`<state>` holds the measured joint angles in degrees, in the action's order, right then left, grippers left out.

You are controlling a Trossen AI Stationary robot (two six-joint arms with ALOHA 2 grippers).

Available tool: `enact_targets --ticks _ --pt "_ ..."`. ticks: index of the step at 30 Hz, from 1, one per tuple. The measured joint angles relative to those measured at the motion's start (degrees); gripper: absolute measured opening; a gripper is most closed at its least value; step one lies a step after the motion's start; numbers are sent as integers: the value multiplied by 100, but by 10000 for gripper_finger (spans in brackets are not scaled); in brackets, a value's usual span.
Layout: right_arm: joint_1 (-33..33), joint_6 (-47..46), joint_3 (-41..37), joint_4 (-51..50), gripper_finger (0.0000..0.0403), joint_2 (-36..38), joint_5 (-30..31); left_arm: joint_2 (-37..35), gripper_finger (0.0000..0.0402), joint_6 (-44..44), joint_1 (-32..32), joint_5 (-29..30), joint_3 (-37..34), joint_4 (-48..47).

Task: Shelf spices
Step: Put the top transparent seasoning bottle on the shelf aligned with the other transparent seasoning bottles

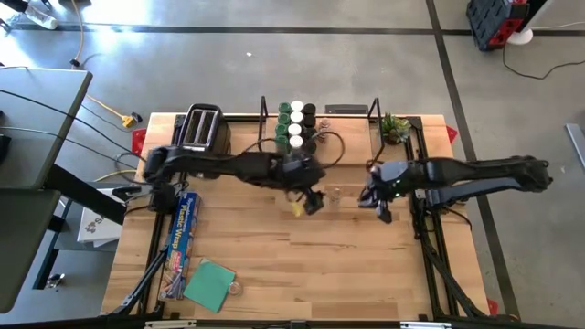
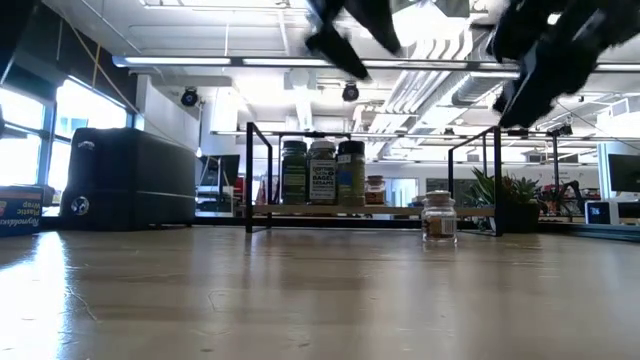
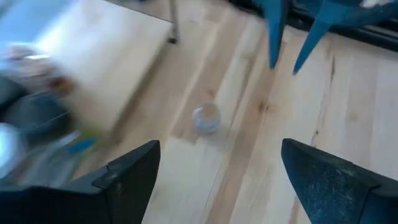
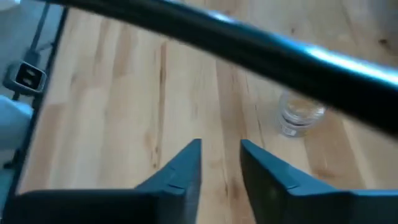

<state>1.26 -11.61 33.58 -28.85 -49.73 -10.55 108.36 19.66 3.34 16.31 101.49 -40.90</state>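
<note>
A small clear jar (image 1: 336, 194) (image 2: 438, 216) stands upright on its base on the table, in front of the shelf (image 1: 347, 137). Several jars with green, white and black tops (image 1: 295, 123) (image 2: 322, 172) stand on the shelf's left part. My left gripper (image 1: 312, 200) (image 3: 217, 168) hovers open and wide, just left of the clear jar (image 3: 206, 118) and above it. My right gripper (image 1: 377, 205) (image 4: 221, 149) hangs to the jar's right, above the table, with a narrow gap between its fingers. The jar (image 4: 300, 115) shows beyond them.
A black-and-silver toaster (image 1: 201, 128) stands left of the shelf and a small potted plant (image 1: 395, 128) to its right. A plastic-wrap box (image 1: 183, 236) and a green square (image 1: 208, 283) lie toward the near left. Bare wood (image 1: 366, 265) spreads near the front.
</note>
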Motion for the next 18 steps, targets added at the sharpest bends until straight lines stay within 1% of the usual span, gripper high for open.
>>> enact_targets --ticks 3,7,9,13,18 --pt "42 373 -260 660 143 -486 -9 -479 328 441 327 788 2 -612" --pt "72 925 -257 1274 201 -1206 311 -986 328 1005 704 1744 -18 -1260" --pt "80 1124 -181 1502 225 -1551 511 -1132 328 1272 825 2061 -20 -1563" --pt "195 1254 18 1583 260 -2204 936 -1276 328 1755 925 2305 -26 -2023" --pt "364 1164 151 1738 267 -2757 1055 -1260 328 2075 949 2300 -28 -2280"
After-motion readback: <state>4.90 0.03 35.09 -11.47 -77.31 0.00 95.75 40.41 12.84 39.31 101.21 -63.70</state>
